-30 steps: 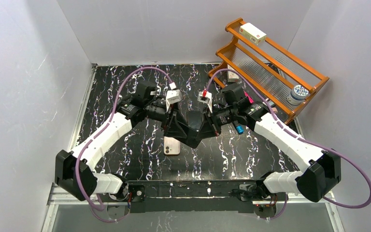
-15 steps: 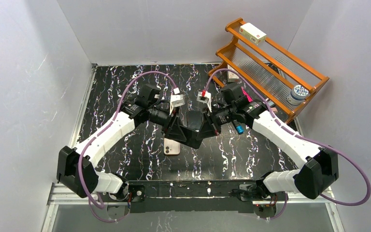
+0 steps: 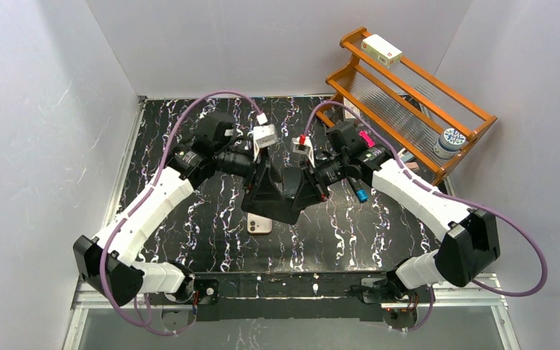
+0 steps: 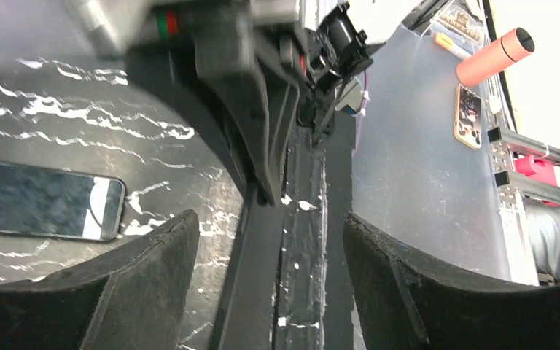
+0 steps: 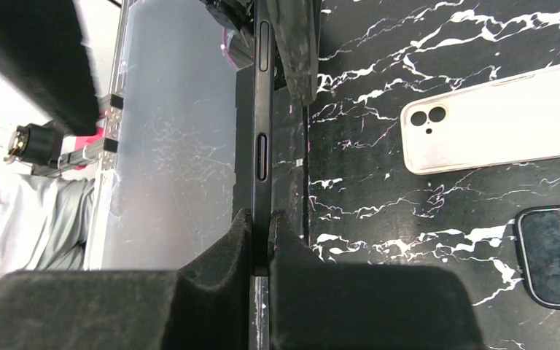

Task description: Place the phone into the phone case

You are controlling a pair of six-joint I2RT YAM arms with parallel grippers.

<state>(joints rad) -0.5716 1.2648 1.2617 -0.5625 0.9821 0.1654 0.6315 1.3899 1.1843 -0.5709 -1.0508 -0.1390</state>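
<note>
My right gripper (image 5: pixel 261 219) is shut on a thin black slab with side buttons (image 5: pixel 262 146), seen edge-on and held above the table. I cannot tell whether it is the phone or the case. My left gripper (image 4: pixel 270 226) is open, its jaws standing either side of the slab's other end (image 4: pixel 259 270) without touching it. In the top view the two grippers, left (image 3: pixel 270 197) and right (image 3: pixel 299 195), meet at mid-table. A pale pink-white phone-shaped piece with two camera holes (image 5: pixel 496 127) lies on the table below them (image 3: pixel 259 223). A phone lying screen up (image 4: pixel 44 200) rests beside it (image 5: pixel 554 255).
A wooden rack (image 3: pixel 408 95) stands at the back right with a small box (image 3: pixel 383 49) on top and a jar (image 3: pixel 450 138) on it. White walls enclose the black marbled table (image 3: pixel 168 146) on the left, back and right.
The left wrist has risen a little. The left arm's elbow has swung left. The pale piece on the table has not moved.
</note>
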